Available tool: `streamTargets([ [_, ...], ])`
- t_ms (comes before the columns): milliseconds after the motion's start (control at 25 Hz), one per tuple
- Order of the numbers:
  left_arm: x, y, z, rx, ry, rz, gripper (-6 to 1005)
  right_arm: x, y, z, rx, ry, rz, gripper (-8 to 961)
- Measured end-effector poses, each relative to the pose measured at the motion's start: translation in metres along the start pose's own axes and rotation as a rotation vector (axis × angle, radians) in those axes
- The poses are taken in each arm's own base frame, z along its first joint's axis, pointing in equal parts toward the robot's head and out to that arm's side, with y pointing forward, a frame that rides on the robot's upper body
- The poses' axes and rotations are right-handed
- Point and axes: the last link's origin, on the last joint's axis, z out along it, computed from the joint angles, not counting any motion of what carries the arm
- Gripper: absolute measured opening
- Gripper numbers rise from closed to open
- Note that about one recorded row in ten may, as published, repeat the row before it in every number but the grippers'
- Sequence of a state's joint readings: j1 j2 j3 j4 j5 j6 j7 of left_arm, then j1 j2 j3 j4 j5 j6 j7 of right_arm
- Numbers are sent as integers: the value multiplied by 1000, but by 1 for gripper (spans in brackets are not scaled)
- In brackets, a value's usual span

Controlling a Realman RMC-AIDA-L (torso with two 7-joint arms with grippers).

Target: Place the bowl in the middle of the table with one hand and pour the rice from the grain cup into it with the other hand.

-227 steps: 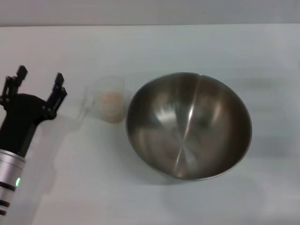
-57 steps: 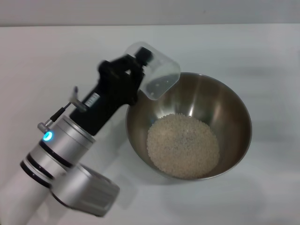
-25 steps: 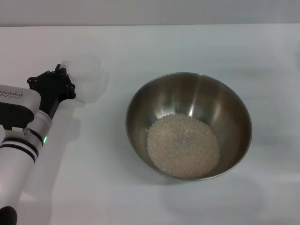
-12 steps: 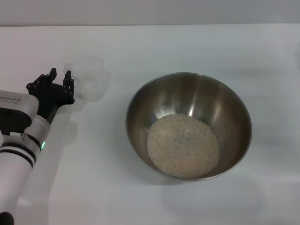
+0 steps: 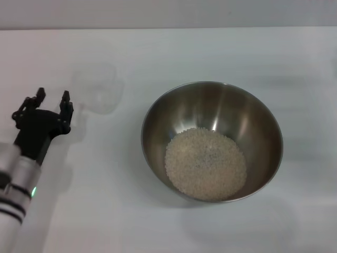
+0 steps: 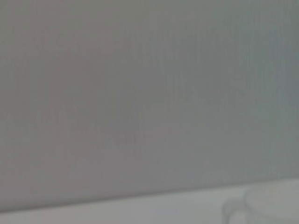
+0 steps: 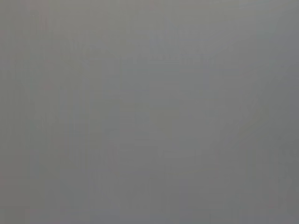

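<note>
The steel bowl [image 5: 211, 140] stands on the white table [image 5: 174, 52], right of the middle, with a pale heap of rice [image 5: 206, 164] in its bottom. The clear grain cup [image 5: 98, 88] stands empty on the table to the bowl's left. It also shows faintly in the left wrist view [image 6: 266, 210]. My left gripper [image 5: 51, 99] is open and empty, a little to the left of the cup and nearer me, apart from it. My right gripper is out of view.
The table's far edge [image 5: 168, 28] runs along the back. The right wrist view shows only a plain grey surface.
Since the pour, my left gripper set the empty cup down left of the bowl, opened, and has drawn back toward me and to the left. The bowl has not moved.
</note>
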State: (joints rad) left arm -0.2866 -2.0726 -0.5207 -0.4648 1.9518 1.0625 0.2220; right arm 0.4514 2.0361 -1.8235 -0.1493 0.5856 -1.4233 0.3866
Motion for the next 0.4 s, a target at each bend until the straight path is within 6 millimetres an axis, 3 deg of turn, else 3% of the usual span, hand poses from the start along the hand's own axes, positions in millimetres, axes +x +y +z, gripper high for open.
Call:
streamTargets([
  [240, 27, -7, -28, -26, 270, -105, 591, 17, 8, -14, -38, 93, -34, 526],
  [400, 35, -7, -23, -29, 318, -102, 646, 23, 14, -24, -47, 120, -78, 526],
])
